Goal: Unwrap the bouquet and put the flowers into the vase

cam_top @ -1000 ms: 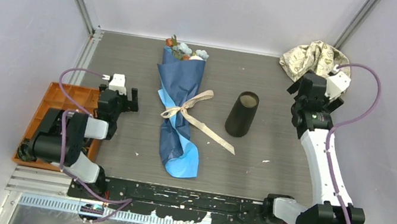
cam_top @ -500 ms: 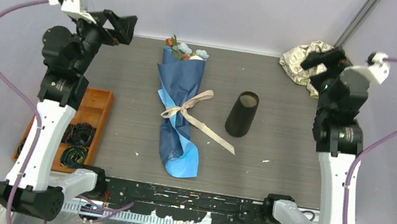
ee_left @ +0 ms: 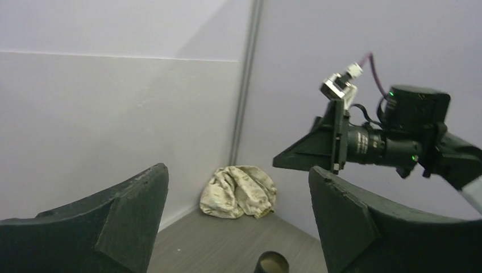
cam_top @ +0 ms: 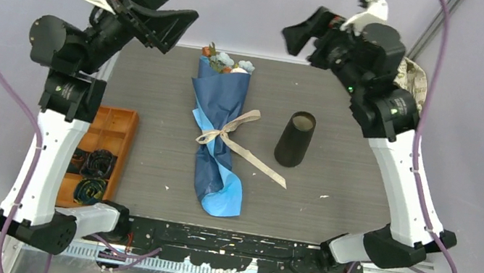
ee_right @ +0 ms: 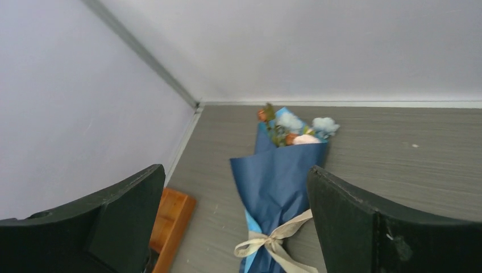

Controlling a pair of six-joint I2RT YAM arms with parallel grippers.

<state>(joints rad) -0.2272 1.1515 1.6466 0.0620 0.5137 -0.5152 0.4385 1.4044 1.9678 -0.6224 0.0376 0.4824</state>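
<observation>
The bouquet (cam_top: pixel 220 126), a dark blue paper cone tied with a beige ribbon (cam_top: pixel 228 134), lies lengthwise mid-table. The flowers' heads (cam_top: pixel 227 62) point at the back wall. The black vase (cam_top: pixel 295 139) stands upright just to its right. My left gripper (cam_top: pixel 187 2) hangs high over the back left corner, open and empty. My right gripper (cam_top: pixel 299 25) hangs high at the back right, also open and empty. The right wrist view looks down on the bouquet (ee_right: pixel 281 182) and flowers (ee_right: pixel 295 128) through the open right gripper (ee_right: pixel 236 169). The left gripper (ee_left: pixel 239 170) frames the vase rim (ee_left: pixel 271 263).
An orange tray (cam_top: pixel 108 130) holding dark coiled items sits at the left edge, under my left arm. A beige patterned cloth (ee_left: pixel 239 192) is bunched in the back right corner, mostly behind my right arm (cam_top: pixel 398 154) in the top view. Walls close in on three sides.
My left arm has risen from a low, folded pose to full height; my right arm, already stretched out, has risen further. Their grippers have swung in toward the middle above the back of the table. Bouquet and vase have not moved.
</observation>
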